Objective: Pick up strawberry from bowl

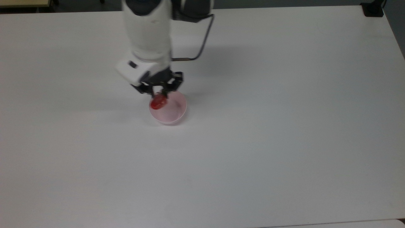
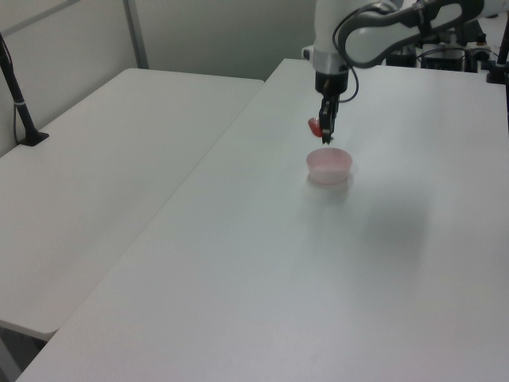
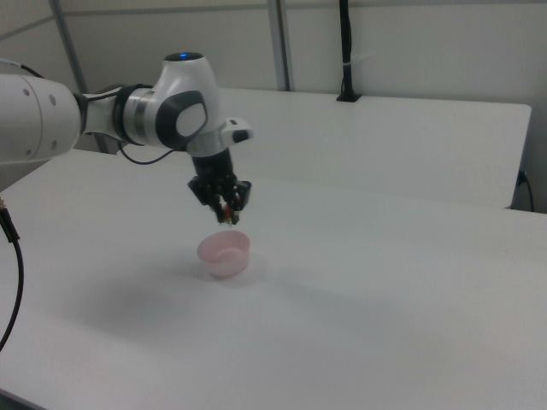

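One strawberry (image 1: pixel 158 102), one bowl (image 1: pixel 172 117), one arm, one gripper (image 1: pixel 159 93) — that is the whole count on this white table (image 1: pixel 284 142). The strawberry is up in the air, pinched between the two black fingers, hanging clear above the bowl's rim. In the left view the red fruit (image 2: pixel 316 126) sits at the fingertips of the gripper (image 2: pixel 325 137) with open air between it and the pale pink bowl (image 2: pixel 329 165) below. In the right view the gripper (image 3: pixel 227 215) hovers just over the bowl (image 3: pixel 224 254); the fruit there is a small reddish speck between the fingers, hard to make out, so its stem cap cannot be told.

In the top view the strawberry overlaps the bowl's edge on the top view's left, while the bowl's pink inside looks bare. The bowl stands upright on the table.

Room to move: plenty. The bowl is well away from every table edge, with wide bare surface toward the top view's right and bottom. A black cable (image 1: pixel 202 41) loops off the arm (image 1: pixel 148 34) above the bowl in the top view, apart from the fruit. In the left view a second white table (image 2: pixel 103 199) adjoins on the left view's left, with a black post (image 2: pixel 17 95) standing on it, well apart from the bowl. In the right view a black post (image 3: pixel 346 51) stands at the far table edge.
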